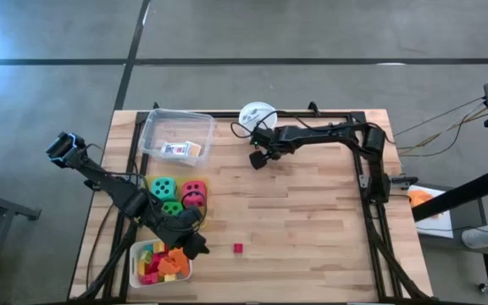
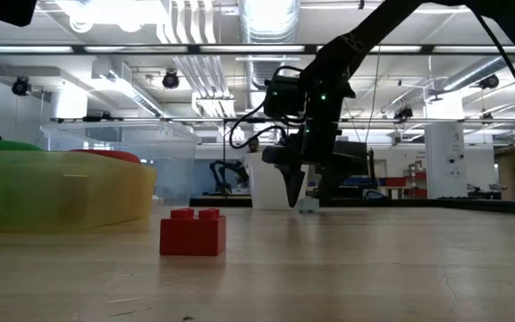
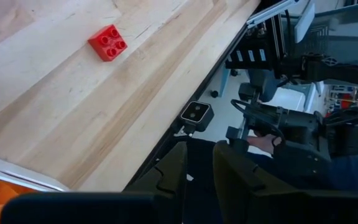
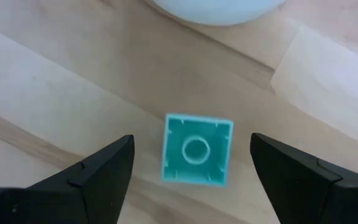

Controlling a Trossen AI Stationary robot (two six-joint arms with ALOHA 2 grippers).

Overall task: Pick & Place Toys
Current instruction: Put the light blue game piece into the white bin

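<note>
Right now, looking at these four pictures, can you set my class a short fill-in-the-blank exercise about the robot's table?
1. The small plastic block between the right gripper's open fingers is ____ in colour.
2. A lone ____ plastic brick lies on the bare wooden table.
3. The round cup beyond the right gripper is ____.

Missing words: teal; red; white

table (image 1: 312, 229): wood | on it: trays (image 1: 176, 135), cup (image 1: 257, 113), red block (image 1: 238, 248), teal block (image 4: 196, 149)
</note>
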